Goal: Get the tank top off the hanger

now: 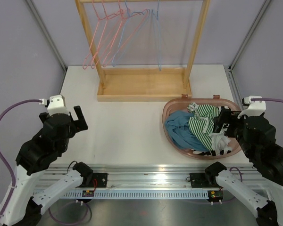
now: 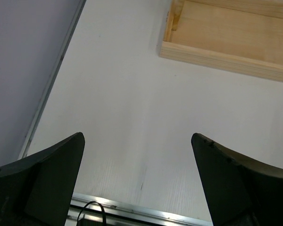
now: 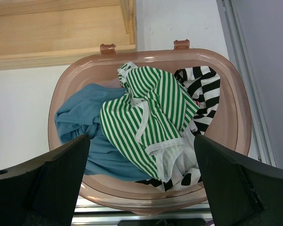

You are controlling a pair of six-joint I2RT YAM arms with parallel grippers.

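Several bare wire hangers (image 1: 118,33), pink and blue, hang on the wooden rack (image 1: 146,84) at the back; none carries a garment. A green-and-white striped tank top (image 1: 201,123) lies in the pink basket (image 1: 172,108) at the right, on top of a blue garment (image 1: 179,129) and a black-and-white one (image 3: 203,89). It also shows in the right wrist view (image 3: 146,113). My right gripper (image 3: 141,165) is open and empty above the basket's near side. My left gripper (image 2: 137,165) is open and empty over bare table at the left.
The rack's wooden base (image 2: 226,47) lies ahead and to the right of the left gripper. The table's metal rail (image 1: 146,169) runs along the near edge. Grey walls and slanted frame bars (image 1: 45,28) close the back corners.
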